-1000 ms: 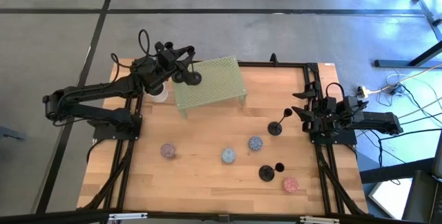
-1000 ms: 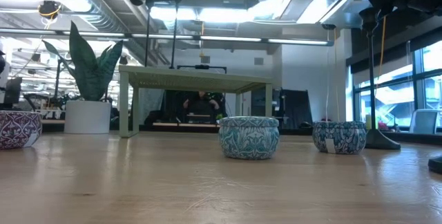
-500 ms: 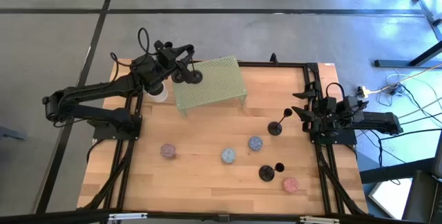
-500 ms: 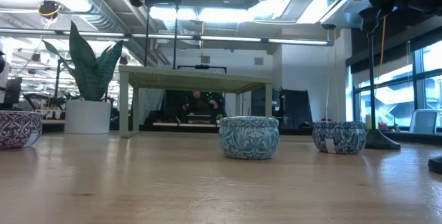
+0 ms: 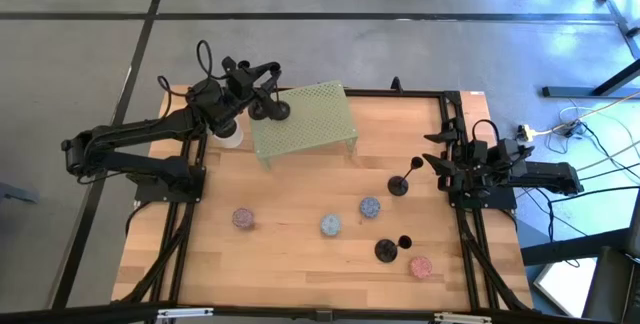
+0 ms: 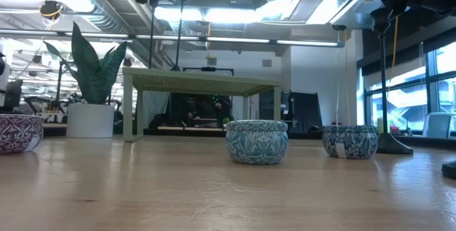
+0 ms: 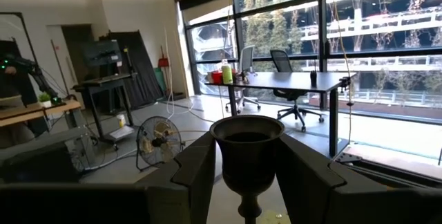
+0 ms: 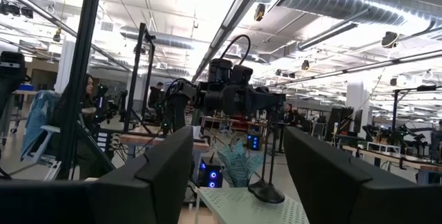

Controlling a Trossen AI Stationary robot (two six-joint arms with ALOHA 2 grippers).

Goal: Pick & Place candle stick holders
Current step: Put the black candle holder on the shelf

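Observation:
My left gripper is over the far left corner of the green mesh stand, shut on a slim black candle stick holder. That holder's round base is at the stand's top. Two more holders stand upright on their bases on the table's right half, one near my right gripper and one nearer the front. My right gripper waits open at the table's right edge with nothing between its fingers. My left gripper has the holder's cup top pinched between its two fingers, one on each side. The fingers come about level from the table's left. The holder hangs upright, stem down. Its base is at the mesh top; whether it rests there I cannot tell.
Several patterned candle tins sit on the wood. A white pot stands beside the stand's left end. Black rails border the table's sides.
My left gripper has stayed over the stand's far left corner and turned only slightly. The holder's base has shifted a little toward the table's left on the stand's top. My right gripper has kept still.

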